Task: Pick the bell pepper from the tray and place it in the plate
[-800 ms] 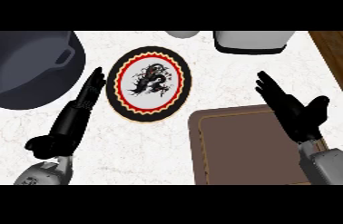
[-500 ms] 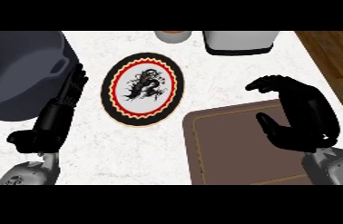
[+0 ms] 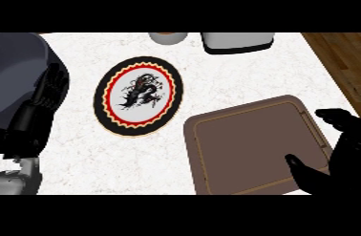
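Pepper cannot be made out anywhere in the head view; the brown tray [image 3: 257, 146], lying at about four o'clock on the white marbled bench [image 3: 233, 72], shows only its bare floor and raised rim; whether the pepper sits inside the right hand cannot be told. Right hand [image 3: 337, 163] hangs over the tray's three o'clock edge with fingers and thumb curled inward, the thumb reaching over the tray floor; what lies within that curl is hidden. Plate [image 3: 138, 95], black-rimmed with a red and yellow zigzag ring and a dark dragon figure on white, rests at ten o'clock of the tray, just beside its corner but apart from it. Left hand [image 3: 42, 103] rests at nine o'clock of the plate, fingers straight and pointing up; a dark grey pan [image 3: 21, 68] lies partly behind it; at twelve o'clock stand a cup [image 3: 168, 37] and a grey box [image 3: 236, 41].
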Robot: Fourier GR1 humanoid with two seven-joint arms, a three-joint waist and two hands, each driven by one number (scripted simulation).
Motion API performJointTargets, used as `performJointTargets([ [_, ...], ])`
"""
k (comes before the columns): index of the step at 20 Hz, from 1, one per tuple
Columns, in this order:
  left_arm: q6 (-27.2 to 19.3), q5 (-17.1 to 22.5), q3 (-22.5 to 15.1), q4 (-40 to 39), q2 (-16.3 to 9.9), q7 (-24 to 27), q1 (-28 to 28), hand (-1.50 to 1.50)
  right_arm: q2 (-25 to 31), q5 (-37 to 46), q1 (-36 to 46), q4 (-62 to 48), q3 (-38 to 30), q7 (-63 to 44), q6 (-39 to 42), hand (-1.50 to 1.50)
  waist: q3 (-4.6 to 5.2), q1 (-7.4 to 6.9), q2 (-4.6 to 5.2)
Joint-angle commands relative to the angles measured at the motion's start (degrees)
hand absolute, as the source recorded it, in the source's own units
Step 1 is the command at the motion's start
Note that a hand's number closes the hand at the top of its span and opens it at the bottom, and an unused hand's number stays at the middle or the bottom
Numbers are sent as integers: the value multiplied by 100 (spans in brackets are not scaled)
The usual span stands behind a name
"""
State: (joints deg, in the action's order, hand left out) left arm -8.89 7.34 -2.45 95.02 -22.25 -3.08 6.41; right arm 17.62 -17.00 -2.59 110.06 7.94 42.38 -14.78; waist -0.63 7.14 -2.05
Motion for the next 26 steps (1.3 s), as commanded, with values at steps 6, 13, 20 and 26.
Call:
performJointTargets([
  [6,298,290,262,98,-248,-111,20,0,-766,-954,-2626,416,-413,3294,1514,-150,11,-99,76],
  [13,370,287,283,-42,-211,-5,101,0,-365,-808,-4482,-314,-1883,3679,2092,-150,45,-223,128],
  [20,619,416,290,-64,-251,-66,376,0,-83,218,-5430,-1319,-2661,3658,1966,-150,55,-463,166],
  [26,575,255,158,-181,-192,-453,758,0,-97,1478,-5141,-1716,-2541,3407,1458,-150,56,-603,189],
])
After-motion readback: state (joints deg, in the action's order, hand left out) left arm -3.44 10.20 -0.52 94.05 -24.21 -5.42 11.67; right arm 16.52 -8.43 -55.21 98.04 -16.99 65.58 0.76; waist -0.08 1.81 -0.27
